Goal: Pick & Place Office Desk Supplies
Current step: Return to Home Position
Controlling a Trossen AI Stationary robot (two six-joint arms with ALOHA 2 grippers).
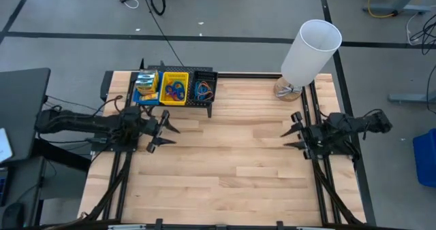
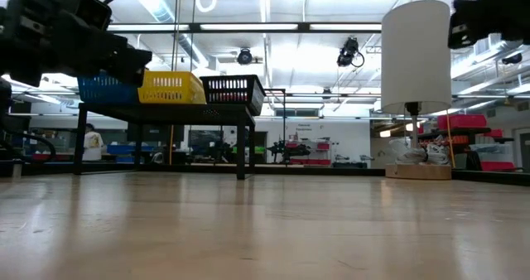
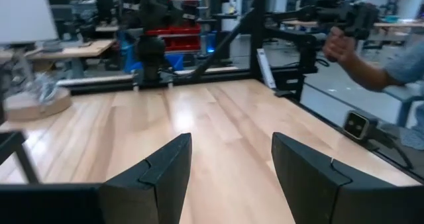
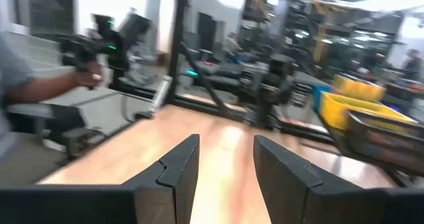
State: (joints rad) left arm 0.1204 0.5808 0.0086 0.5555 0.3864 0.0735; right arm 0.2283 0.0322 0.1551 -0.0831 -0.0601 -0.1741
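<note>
**Bins on Rack, Grippers Spread**

Three bins stand side by side on the rack [image 1: 208, 105] at the table's [image 1: 231, 169] far edge.
- Blue bin [image 2: 108, 89]: crayon boxes [image 1: 145, 86].
- Yellow bin [image 2: 171, 87]: loops [image 1: 175, 90], blue and orange.
- Black bin [image 2: 233, 89]: more loops [image 1: 203, 89].

Left gripper [image 1: 176, 135] and right gripper [image 1: 283, 139] hover at the table's sides, fingers spread.
</note>
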